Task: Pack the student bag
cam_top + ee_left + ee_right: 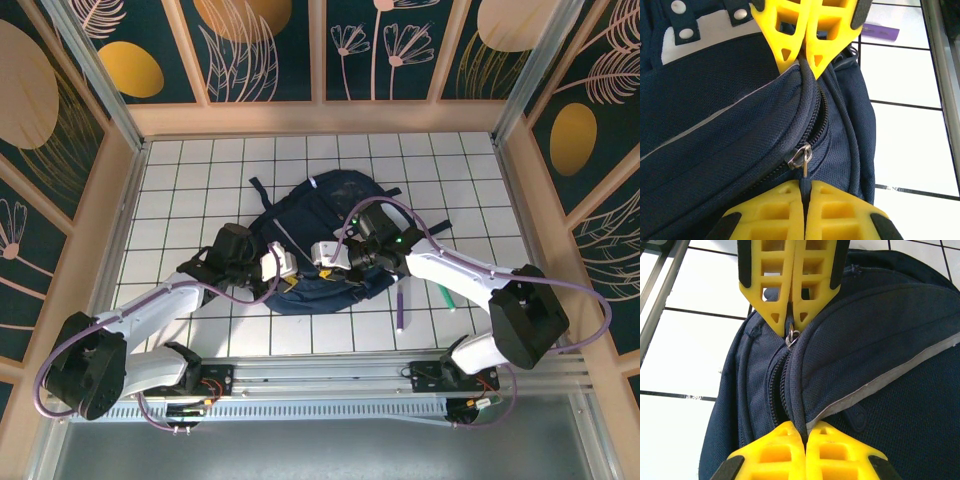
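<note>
Looking down from overhead, I've got the student bag lying flat in the middle of the white tiled table, both arms reaching in at its near edge. Left gripper: yellow fingers pressed fully together, and on my left wrist feed the metal zip pull runs straight into the seam between them, so I read that as a pinch on the pull. Right gripper: also closed tight, fingers meeting at the bag's zip line. A purple pen and a green pen lie on the tiles just right of the bag.
</note>
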Controlling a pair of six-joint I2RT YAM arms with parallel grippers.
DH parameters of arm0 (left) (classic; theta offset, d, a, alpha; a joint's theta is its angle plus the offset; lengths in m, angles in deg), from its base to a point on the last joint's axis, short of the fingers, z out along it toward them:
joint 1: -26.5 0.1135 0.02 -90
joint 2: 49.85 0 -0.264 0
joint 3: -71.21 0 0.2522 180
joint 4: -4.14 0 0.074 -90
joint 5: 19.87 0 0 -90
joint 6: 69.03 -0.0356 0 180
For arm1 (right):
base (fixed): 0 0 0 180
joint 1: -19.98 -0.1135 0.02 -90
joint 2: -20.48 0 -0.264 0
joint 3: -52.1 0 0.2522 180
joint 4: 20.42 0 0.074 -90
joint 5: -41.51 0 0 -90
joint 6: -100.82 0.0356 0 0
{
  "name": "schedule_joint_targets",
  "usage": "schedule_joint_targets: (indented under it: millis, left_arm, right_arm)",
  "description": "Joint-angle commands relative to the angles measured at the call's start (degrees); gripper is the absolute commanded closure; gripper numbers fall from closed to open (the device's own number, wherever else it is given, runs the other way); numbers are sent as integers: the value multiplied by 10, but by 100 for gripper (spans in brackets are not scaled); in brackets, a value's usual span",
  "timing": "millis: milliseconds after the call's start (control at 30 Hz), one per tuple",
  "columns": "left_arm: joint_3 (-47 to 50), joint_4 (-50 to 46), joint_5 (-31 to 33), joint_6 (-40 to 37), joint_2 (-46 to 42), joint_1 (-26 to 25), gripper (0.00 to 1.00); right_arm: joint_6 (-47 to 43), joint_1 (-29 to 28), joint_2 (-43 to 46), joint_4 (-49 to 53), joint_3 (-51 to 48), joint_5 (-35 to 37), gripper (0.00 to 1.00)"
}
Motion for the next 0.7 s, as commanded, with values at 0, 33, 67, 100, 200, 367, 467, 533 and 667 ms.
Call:
schedule_joint_targets:
  millis: [0, 33, 67, 100, 200, 367, 467, 533, 667]
  left_arm:
    - [-6, 25, 1, 18, -22, 1, 100]
    - [-10, 19, 4, 20, -29, 3, 100]
    - [-14, 13, 11, 22, -34, 5, 100]
    - [-18, 4, 22, 22, -40, 11, 100]
    - [-12, -20, 67, 22, -41, 58, 100]
    - [-4, -6, 110, 53, -27, 132, 100]
    - [-13, 2, 45, 64, -26, 132, 100]
    - [-22, -4, 7, 70, -30, 125, 100]
    - [-17, -15, 15, 83, -58, 93, 100]
  right_arm:
    - [-21, -7, 26, 6, -12, 1, 100]
    - [-26, -8, 29, 13, -13, 13, 100]
    - [-29, -8, 34, 14, -15, 20, 100]
    - [-33, -8, 41, 13, -19, 25, 100]
    - [-45, -8, 60, 17, -27, 38, 100]
    - [-58, -9, 81, 12, -41, 74, 100]
    - [-32, -9, 82, -24, -51, 97, 100]
    - [11, -10, 79, -61, -54, 99, 94]
    - [124, -40, 69, -149, -61, 164, 76]
